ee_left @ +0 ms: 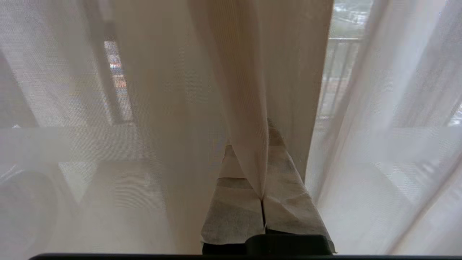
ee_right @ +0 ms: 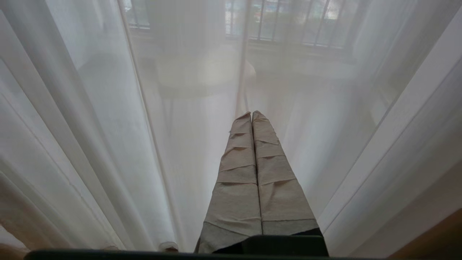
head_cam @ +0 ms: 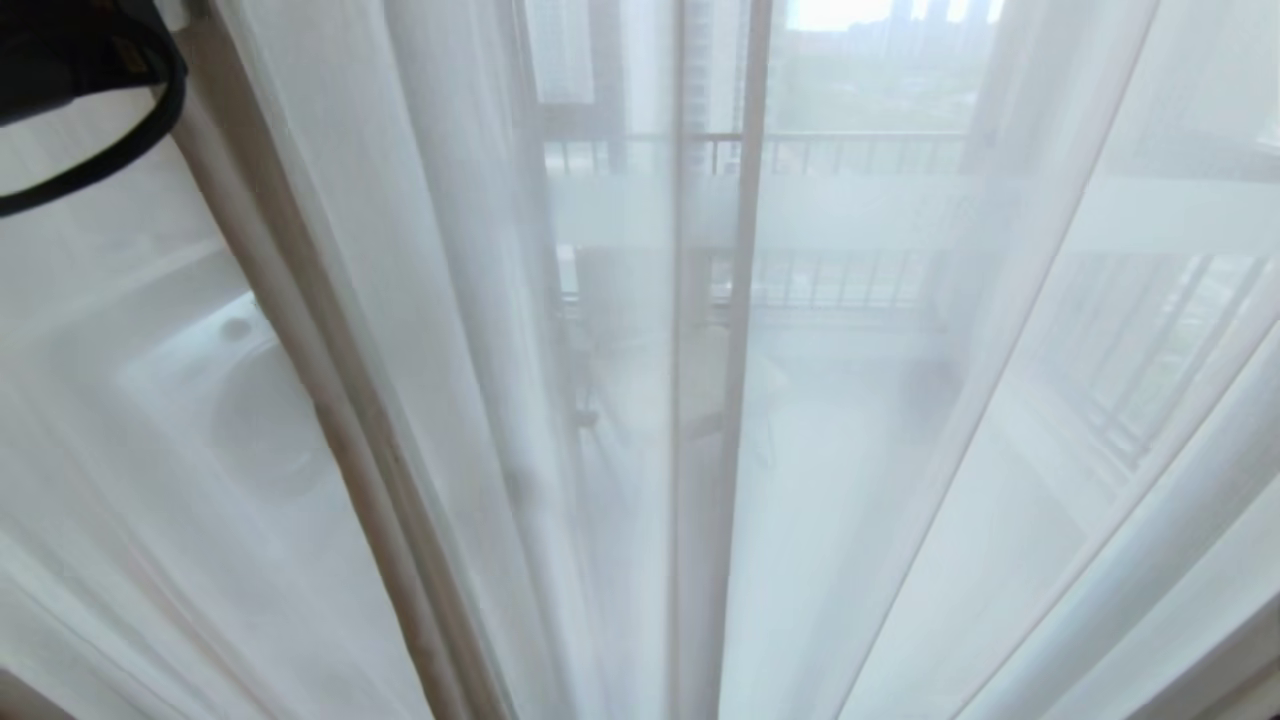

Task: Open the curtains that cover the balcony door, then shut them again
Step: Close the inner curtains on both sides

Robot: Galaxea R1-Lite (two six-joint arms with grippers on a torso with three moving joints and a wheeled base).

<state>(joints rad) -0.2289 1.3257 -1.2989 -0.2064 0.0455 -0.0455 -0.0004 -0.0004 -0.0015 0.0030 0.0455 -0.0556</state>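
Note:
White see-through sheer curtains (head_cam: 900, 400) hang across the whole head view. The balcony door (head_cam: 715, 350) shows through them as dim upright frame bars. In the left wrist view my left gripper (ee_left: 252, 144), its fingers (ee_left: 288, 202) wrapped in pale tape, is shut on a beige-looking vertical fold of the curtain (ee_left: 245, 90). The fold runs down between the fingers and hides part of the tips. A black part of my left arm (head_cam: 70, 60) sits at the upper left of the head view. My right gripper (ee_right: 252, 115) is shut with nothing in it, pointing at the sheers (ee_right: 108, 126).
Through the sheers I see a balcony railing (head_cam: 850, 150) and a white appliance with a round front (head_cam: 250, 400) to the left. A strip of wooden floor (ee_right: 440, 238) shows beside the curtain's lower edge in the right wrist view.

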